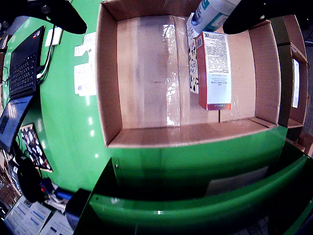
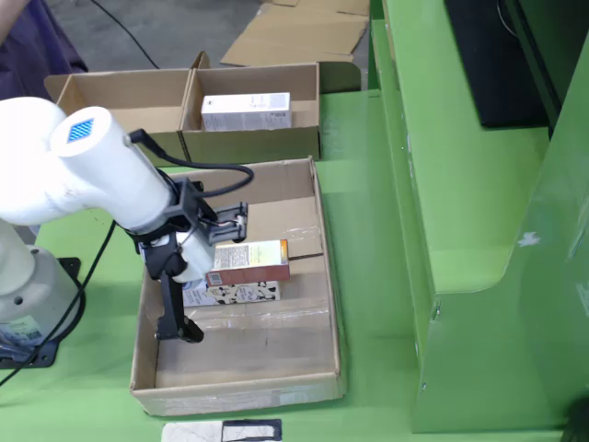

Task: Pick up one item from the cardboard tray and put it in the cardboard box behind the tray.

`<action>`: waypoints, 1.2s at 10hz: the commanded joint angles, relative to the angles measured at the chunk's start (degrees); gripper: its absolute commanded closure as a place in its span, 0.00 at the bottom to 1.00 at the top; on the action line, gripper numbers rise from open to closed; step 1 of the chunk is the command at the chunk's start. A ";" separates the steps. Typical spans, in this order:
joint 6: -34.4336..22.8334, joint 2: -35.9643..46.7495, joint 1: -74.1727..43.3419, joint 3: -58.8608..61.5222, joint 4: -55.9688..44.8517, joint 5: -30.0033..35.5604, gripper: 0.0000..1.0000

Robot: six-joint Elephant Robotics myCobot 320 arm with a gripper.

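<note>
The view that rides on the gripper looks down into the cardboard tray. A red and white carton lies at its right, on top of a black-and-white patterned carton. A white and teal bottle shows at the top edge, right beside the right finger. My gripper is open, its dark fingers spread wide, with nothing between them. In the view from the side my gripper hangs low over the tray, just left of the red carton. Behind the tray stands a cardboard box holding a white carton.
A second, empty cardboard compartment stands left of the box. A laptop and papers lie in front of the tray. A tall green bench rises to the right, and flat cardboard lies further back.
</note>
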 commanded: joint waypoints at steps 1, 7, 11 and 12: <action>0.51 -31.49 0.35 60.85 -24.88 0.12 0.00; 1.25 -41.06 9.19 70.22 -17.44 -3.16 0.00; 1.63 -39.13 10.09 70.22 -24.25 -2.57 0.00; 1.63 -39.13 10.09 70.22 -24.25 -2.57 0.00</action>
